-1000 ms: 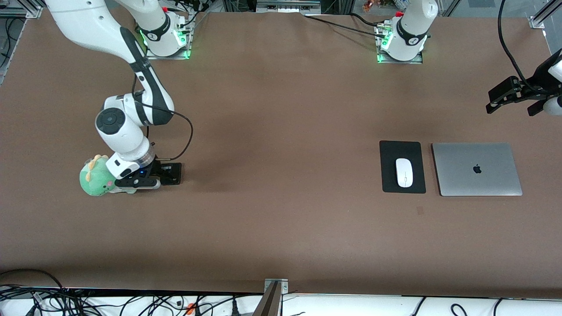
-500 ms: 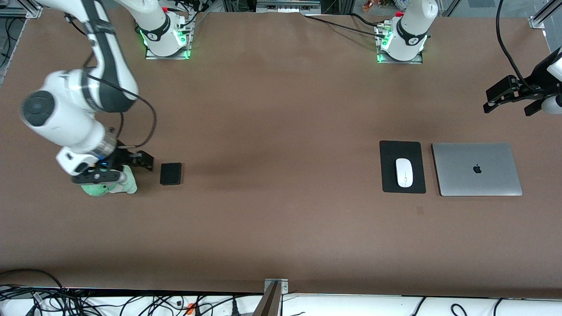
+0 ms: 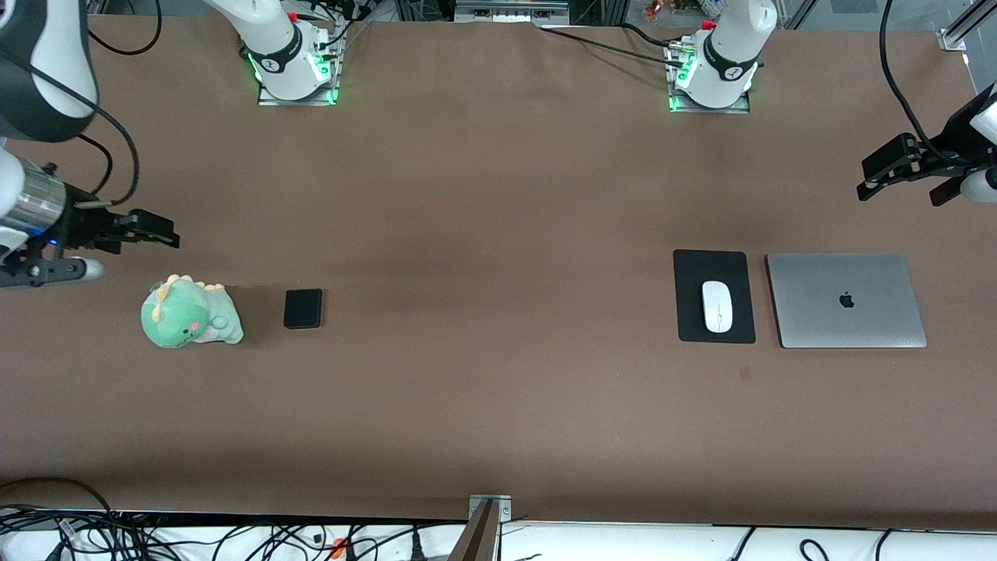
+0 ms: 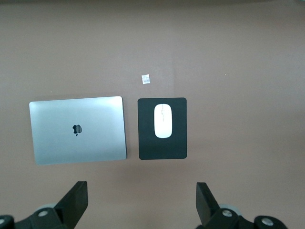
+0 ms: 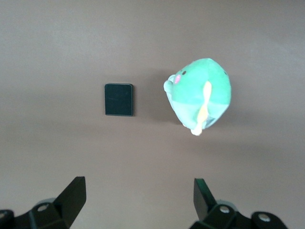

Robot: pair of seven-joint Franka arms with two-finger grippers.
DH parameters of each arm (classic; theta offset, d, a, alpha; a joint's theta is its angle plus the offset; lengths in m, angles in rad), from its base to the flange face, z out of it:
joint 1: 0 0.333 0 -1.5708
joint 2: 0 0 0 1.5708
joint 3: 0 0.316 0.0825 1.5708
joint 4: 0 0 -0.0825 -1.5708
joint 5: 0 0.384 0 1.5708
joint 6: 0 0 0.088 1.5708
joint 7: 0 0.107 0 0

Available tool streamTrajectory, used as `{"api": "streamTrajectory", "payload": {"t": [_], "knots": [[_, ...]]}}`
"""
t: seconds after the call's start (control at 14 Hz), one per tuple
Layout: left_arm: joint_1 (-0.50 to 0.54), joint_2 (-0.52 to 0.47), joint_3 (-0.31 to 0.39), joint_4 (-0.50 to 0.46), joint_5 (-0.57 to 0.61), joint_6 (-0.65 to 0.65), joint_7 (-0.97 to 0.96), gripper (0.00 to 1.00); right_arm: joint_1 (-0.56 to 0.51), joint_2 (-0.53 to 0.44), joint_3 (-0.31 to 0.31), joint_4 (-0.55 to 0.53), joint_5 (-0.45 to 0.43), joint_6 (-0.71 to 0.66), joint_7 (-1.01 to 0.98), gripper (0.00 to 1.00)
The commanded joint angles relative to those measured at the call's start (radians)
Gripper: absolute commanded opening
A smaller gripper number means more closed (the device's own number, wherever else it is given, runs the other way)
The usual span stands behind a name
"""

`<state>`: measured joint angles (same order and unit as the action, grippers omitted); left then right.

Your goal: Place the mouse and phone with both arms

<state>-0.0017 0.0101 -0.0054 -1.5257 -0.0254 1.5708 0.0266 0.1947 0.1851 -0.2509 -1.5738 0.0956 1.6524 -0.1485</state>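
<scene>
Mouse (image 3: 717, 306) beside Apple-logo laptop (image 3: 846, 301)

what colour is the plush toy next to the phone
The plush toy is mint green with pink cheeks and pale yellow spikes; the right wrist view shows it best, beside the black phone.

1. Even, fairly bright overhead light covers the brown bench (image 3: 498, 234); no hard glare on its matte surface; a broad, faint darker band crosses its middle.
2. Shadows are soft and short; the green plush toy (image 3: 189, 315) casts a dim one toward the phone (image 3: 303, 308); in the right wrist view that shadow sits beside the toy.
3. The mouse (image 3: 717, 306) shows a gentle sheen; the laptop (image 3: 846, 300) looks evenly grey.
4. Green lamps glow at both arm bases.
5. The front view is sharp; both wrist views look softer and darken toward their corners.
</scene>
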Motion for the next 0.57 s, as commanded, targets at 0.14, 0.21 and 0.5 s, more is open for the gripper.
{"api": "streamTrajectory", "payload": {"t": [0.14, 0.21, 0.5], "knots": [[0.003, 0.017, -0.001, 0.027, -0.051, -0.017, 0.009, 1.00, -0.181, -0.058, 0.185, 0.018, -0.036, -0.059, 0.069, 1.00], [0.003, 0.017, 0.001, 0.029, -0.056, -0.017, 0.007, 1.00, -0.187, -0.059, 0.188, 0.020, -0.045, -0.056, 0.069, 1.00], [0.003, 0.021, 0.001, 0.053, -0.051, -0.017, 0.001, 1.00, -0.208, -0.055, 0.188, 0.054, -0.060, -0.043, 0.072, 1.00]]}}
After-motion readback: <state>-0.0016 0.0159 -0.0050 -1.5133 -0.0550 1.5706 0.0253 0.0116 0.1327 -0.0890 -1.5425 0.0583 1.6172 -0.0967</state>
